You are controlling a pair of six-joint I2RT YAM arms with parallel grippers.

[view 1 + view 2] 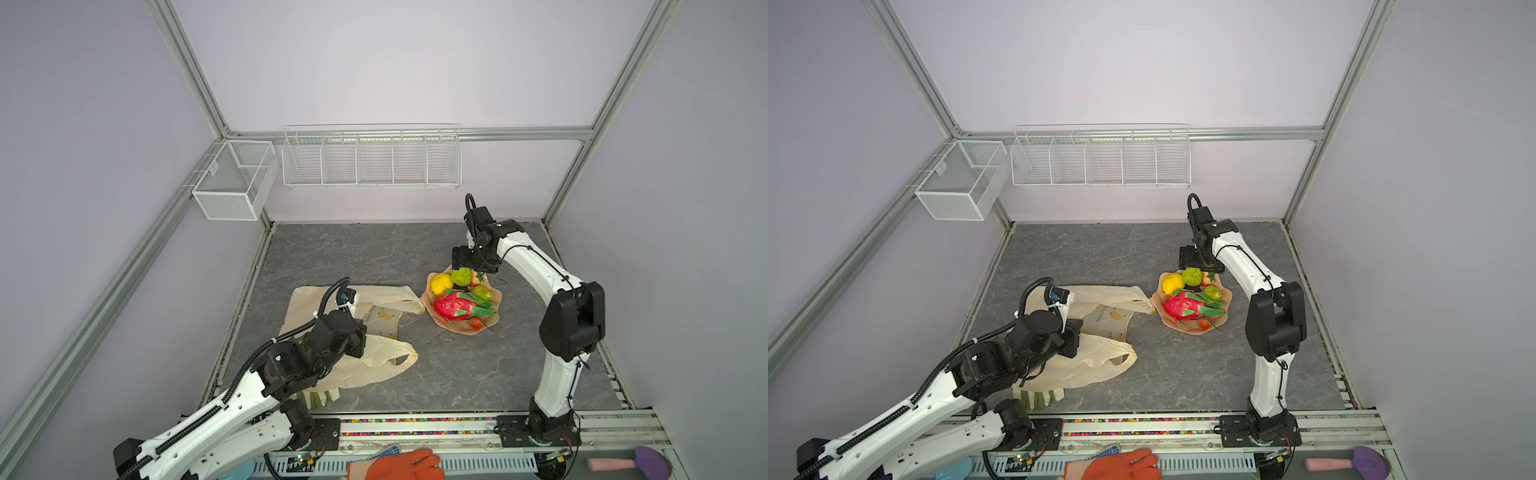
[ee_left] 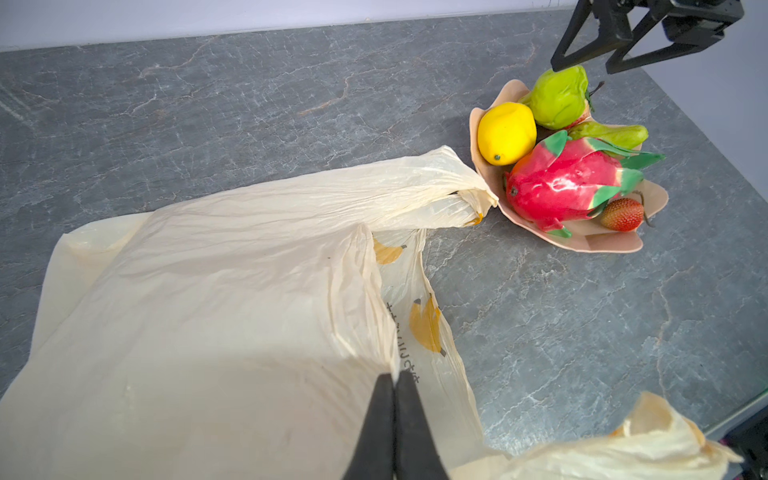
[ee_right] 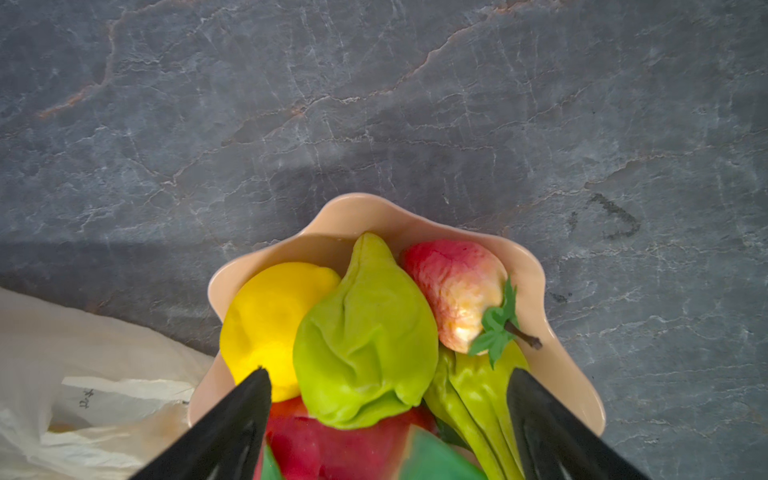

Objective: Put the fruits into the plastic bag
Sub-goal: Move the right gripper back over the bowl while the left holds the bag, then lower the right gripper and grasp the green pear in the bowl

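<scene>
Left gripper [image 2: 394, 376] is pinching the crinkly cream-yellow plastic bag [image 2: 232, 266] at its rim; right gripper [image 3: 388, 374], jaws spread, is hovering over the wrinkled green fruit [image 3: 365, 357] on the peach wavy-edged plate [image 3: 345, 208].

Six fruits [image 1: 461, 297], one plate [image 2: 602, 245], one plastic bag [image 2: 228, 270].
One each: dragon fruit [image 2: 561, 183], lemon [image 2: 506, 134], wrinkled green fruit [image 2: 559, 97], long green fruit [image 2: 609, 134], red-yellow fruit [image 3: 453, 286], strawberry [image 2: 622, 214].

Bright, even light. A soft shadow band crosses the table [image 3: 374, 158] ahead of the right claw [image 3: 389, 370], whose fingers [image 3: 216, 436] look blurred.
</scene>
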